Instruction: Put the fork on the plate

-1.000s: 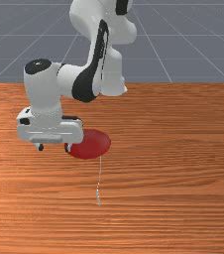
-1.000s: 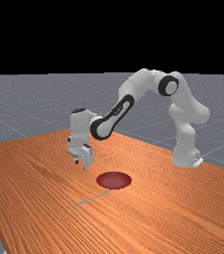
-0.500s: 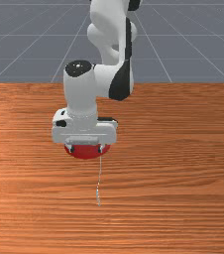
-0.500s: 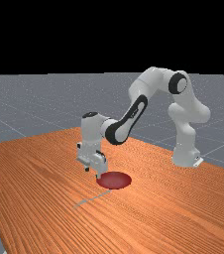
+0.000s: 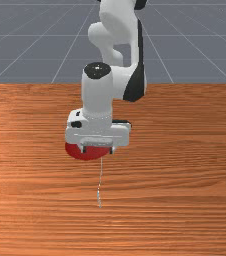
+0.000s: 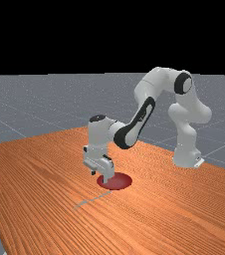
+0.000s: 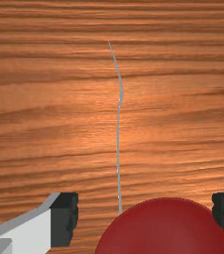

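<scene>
My gripper [image 5: 98,150] is over the red plate [image 5: 80,152] in the front view, its two fingertips wide apart and nothing held. The wrist view has the gripper [image 7: 145,218] open, with part of the plate [image 7: 163,228] below and between the fingers. A thin grey fork [image 7: 118,139] lies on the wood, one end meeting the plate's rim. In the front view the fork [image 5: 100,180] runs from the plate toward the bottom of the picture. The far view has the fork [image 6: 92,199] beside the plate [image 6: 122,181].
The orange-brown table [image 5: 185,175] surrounds the plate and fork. The arm's base [image 6: 186,158] stands at the table's far right in the far view.
My hand has moved to the front view's right, coming over the plate, and sits a little lower in the far view. The fork and plate have stayed put.
</scene>
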Robot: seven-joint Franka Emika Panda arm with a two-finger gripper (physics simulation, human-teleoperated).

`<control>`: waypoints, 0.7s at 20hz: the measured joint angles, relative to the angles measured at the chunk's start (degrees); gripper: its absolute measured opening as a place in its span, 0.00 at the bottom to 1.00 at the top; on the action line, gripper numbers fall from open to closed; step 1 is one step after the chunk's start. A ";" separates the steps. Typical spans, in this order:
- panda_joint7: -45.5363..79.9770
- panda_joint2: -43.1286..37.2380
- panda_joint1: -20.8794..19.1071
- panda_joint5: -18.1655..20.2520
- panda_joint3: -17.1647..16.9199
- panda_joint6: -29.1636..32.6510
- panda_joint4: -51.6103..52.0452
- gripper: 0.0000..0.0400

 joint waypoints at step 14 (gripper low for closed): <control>-2.85 5.93 -2.25 3.31 3.31 5.90 -0.50 1.00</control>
